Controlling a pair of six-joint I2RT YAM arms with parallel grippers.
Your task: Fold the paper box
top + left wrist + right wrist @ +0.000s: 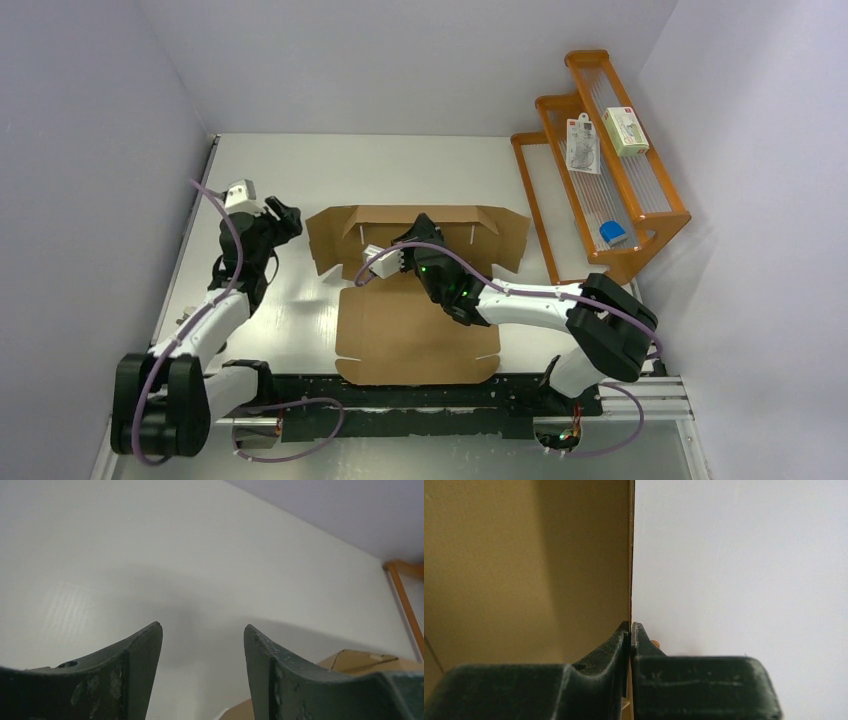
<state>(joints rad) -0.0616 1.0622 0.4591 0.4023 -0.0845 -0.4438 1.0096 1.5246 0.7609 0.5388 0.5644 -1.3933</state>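
The paper box is brown cardboard lying mid-table, its near panel flat and its far panel raised with side flaps spread. My right gripper is at the top edge of that raised panel. In the right wrist view the gripper is shut on the panel's thin edge, with the cardboard face filling the left. My left gripper hangs just left of the box's left flap. In the left wrist view it is open with nothing between its fingers, and a corner of the box shows at the lower right.
An orange wire-fronted rack stands at the back right, holding small white packages and a blue item. Pale walls close in the table on three sides. A black rail runs along the near edge by the arm bases.
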